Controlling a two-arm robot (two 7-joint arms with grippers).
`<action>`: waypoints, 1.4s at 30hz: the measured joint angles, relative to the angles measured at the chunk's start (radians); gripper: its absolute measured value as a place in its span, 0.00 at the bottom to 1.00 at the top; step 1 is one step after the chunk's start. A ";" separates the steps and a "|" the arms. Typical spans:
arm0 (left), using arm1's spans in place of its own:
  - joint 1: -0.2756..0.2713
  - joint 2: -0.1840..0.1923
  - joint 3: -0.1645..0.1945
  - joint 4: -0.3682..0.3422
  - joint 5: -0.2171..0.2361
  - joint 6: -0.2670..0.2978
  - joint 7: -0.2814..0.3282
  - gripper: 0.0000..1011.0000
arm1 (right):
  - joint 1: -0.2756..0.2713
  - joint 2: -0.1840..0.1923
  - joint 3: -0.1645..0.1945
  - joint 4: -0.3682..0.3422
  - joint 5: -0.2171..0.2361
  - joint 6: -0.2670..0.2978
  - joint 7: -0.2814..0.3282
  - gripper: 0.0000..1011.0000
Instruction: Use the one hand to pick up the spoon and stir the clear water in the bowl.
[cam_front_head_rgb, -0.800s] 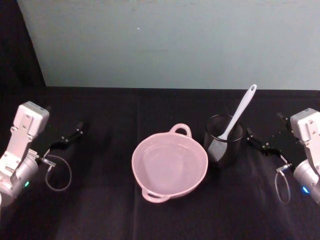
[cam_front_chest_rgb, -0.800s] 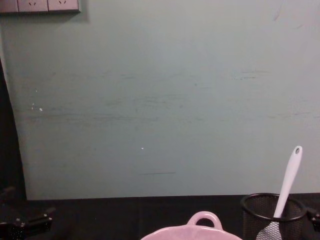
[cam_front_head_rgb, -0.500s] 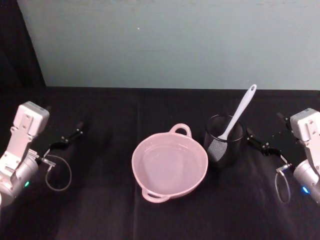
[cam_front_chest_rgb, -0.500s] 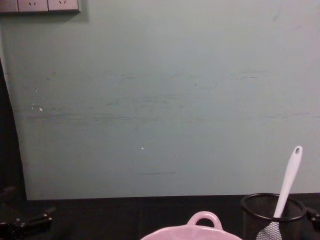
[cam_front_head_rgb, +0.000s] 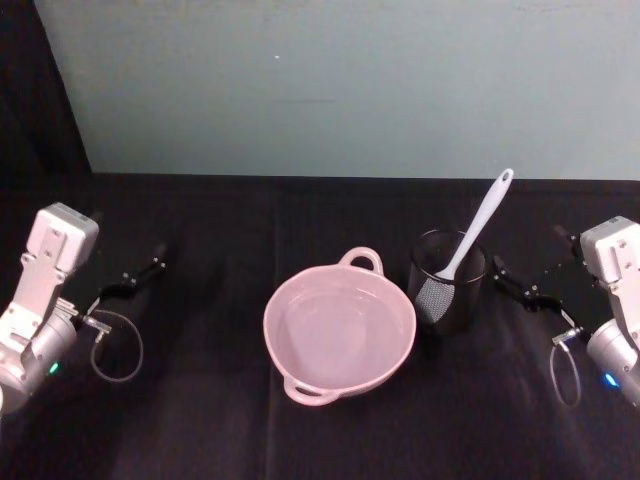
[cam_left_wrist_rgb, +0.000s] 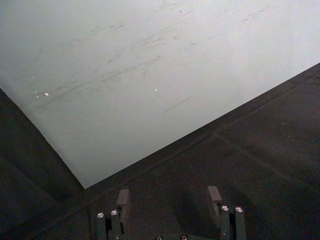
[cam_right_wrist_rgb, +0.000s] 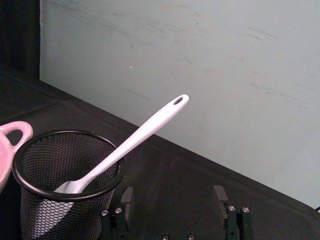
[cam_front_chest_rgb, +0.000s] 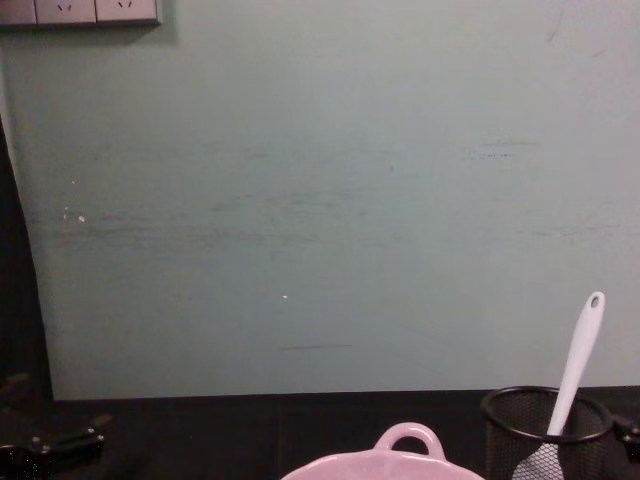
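Pale green wall panel (cam_front_head_rgb: 350, 90): stands ahead of both grippers.

Black table (cam_front_head_rgb: 200, 400): lies beneath both grippers.

Bowl (cam_front_head_rgb: 345, 387): pink, holding clear water. It sits between the grippers, well apart from the left gripper (cam_left_wrist_rgb: 168, 192) and nearer the right gripper (cam_right_wrist_rgb: 173, 192).

Black mesh cup (cam_front_head_rgb: 455, 312): just beside the bowl, near the right gripper on its left.

Spoon (cam_front_head_rgb: 480, 225): stands tilted in the mesh cup, blade down, with the looped handle end leaning toward the right gripper's side.

Both grippers: fingers spread wide, gripping nothing, touching no object.
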 joint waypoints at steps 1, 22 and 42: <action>0.000 0.000 0.000 0.000 0.000 0.000 0.000 0.99 | 0.000 0.000 0.000 0.000 0.000 0.000 0.000 0.99; 0.000 0.000 0.000 0.000 0.000 0.000 0.000 0.99 | -0.117 0.021 0.127 -0.162 0.111 -0.026 0.044 0.99; 0.000 0.000 0.000 0.000 0.000 0.000 0.000 0.99 | -0.063 -0.117 0.291 -0.097 0.700 0.190 0.347 0.99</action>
